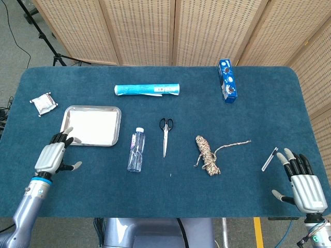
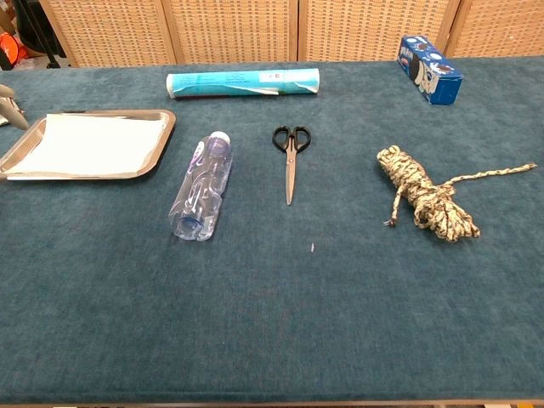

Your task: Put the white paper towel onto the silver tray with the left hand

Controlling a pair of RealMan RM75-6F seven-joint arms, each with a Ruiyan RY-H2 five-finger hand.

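The white paper towel (image 1: 93, 128) (image 2: 89, 145) lies flat inside the silver tray (image 1: 117, 111) (image 2: 161, 143) at the table's left. My left hand (image 1: 51, 156) hovers just in front of the tray's near left corner, fingers apart and holding nothing. In the chest view only a fingertip (image 2: 12, 108) of it shows at the left edge. My right hand (image 1: 302, 183) hovers open near the front right corner, fingers spread and holding nothing.
A clear bottle (image 1: 136, 149), black scissors (image 1: 165, 134) and a rope bundle (image 1: 208, 154) lie across the middle. A teal roll (image 1: 147, 89) and a blue box (image 1: 227, 80) sit at the back. A small wrapped packet (image 1: 43, 103) lies far left, a thin stick (image 1: 269, 158) near the right hand.
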